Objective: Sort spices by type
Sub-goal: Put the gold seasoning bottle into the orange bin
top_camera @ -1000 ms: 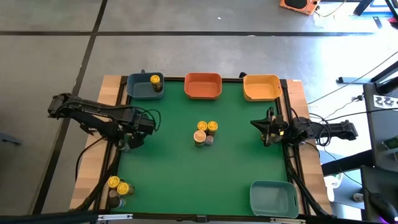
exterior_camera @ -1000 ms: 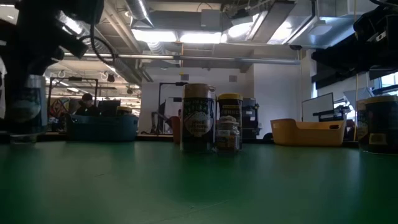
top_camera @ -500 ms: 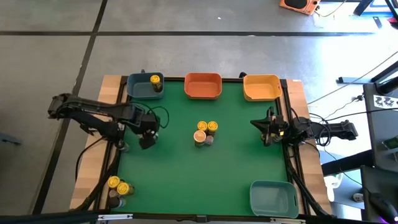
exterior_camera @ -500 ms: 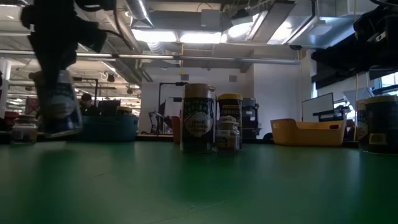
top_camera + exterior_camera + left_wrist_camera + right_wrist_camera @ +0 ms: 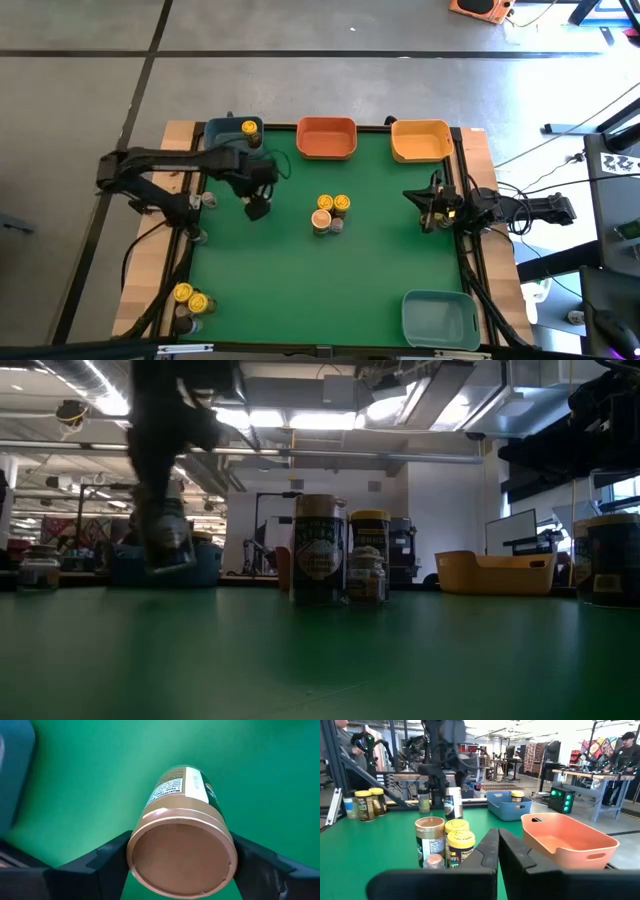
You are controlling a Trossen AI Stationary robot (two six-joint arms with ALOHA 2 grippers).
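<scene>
My left gripper (image 5: 180, 870) has its fingers (image 5: 105, 860) clamped on either side of a tan-lidded jar (image 5: 182, 850), just under the lid, so the jar hangs bottom-down and clear of the green desk (image 5: 300, 290); I judge that grip high on the body is what lets it ride upright for a clean drop. From above, the left gripper (image 5: 257, 208) sits over the desk just short of the blue bin (image 5: 228, 140) at the far left corner, which already holds one yellow-lidded jar (image 5: 249, 129). Since the carried jar has a tan lid, I would guess it is bound for another bin, perhaps the orange bin (image 5: 327, 138) beside it, though I cannot be sure. In the middle of the desk stands a tight cluster of jars (image 5: 330, 212), two yellow-lidded, one tan-lidded and a tiny one, all touching or nearly so. More jars (image 5: 189, 298) wait at the near left edge. My right gripper (image 5: 433, 213) rests at the right side of the desk, fingers (image 5: 490, 850) pressed together with nothing between them, well apart from the cluster, near the yellow bin (image 5: 421, 140). A second blue bin (image 5: 440, 318) sits at the near right corner.
</scene>
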